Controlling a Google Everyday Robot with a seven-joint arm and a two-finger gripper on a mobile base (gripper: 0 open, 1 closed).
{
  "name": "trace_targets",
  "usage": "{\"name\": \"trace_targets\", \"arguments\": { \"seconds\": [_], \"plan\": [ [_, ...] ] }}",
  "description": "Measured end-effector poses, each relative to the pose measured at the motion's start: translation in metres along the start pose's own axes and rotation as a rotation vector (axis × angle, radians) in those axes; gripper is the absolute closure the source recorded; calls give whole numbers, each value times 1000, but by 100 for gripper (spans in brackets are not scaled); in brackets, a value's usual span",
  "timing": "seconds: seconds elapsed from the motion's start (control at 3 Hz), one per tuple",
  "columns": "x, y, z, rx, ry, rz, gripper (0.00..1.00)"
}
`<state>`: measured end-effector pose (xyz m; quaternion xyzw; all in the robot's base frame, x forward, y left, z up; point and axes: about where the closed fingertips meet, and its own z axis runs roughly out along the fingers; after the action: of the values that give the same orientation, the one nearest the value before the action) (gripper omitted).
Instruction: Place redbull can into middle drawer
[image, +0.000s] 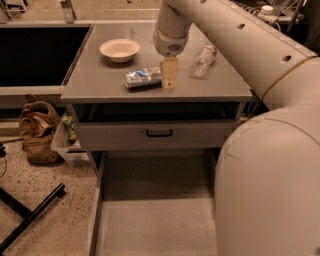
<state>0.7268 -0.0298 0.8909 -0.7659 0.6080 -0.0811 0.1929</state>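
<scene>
The redbull can (142, 78) lies on its side on the grey cabinet top (100, 80), silver and blue, dented. My gripper (168, 80) hangs from the big white arm right at the can's right end, its pale fingers (169, 72) pointing down at the top. The middle drawer (150, 220) is pulled far out below, a wide grey tray with low side walls and nothing in it.
A white bowl (119, 50) sits at the back left of the top. A clear plastic bottle (203, 60) lies to the gripper's right. A grey drawer with a black handle (159, 133) sits under the top. A brown bag (37, 130) and black stand legs (30, 217) are on the floor at left.
</scene>
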Motion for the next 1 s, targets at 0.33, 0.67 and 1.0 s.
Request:
{"name": "trace_targets", "arguments": {
  "seconds": [0.33, 0.67, 1.0],
  "plan": [
    [-12, -13, 20, -24, -10, -36, 0],
    [-20, -21, 33, -46, -13, -63, 0],
    [-23, -24, 44, -70, -15, -74, 0]
  ]
}}
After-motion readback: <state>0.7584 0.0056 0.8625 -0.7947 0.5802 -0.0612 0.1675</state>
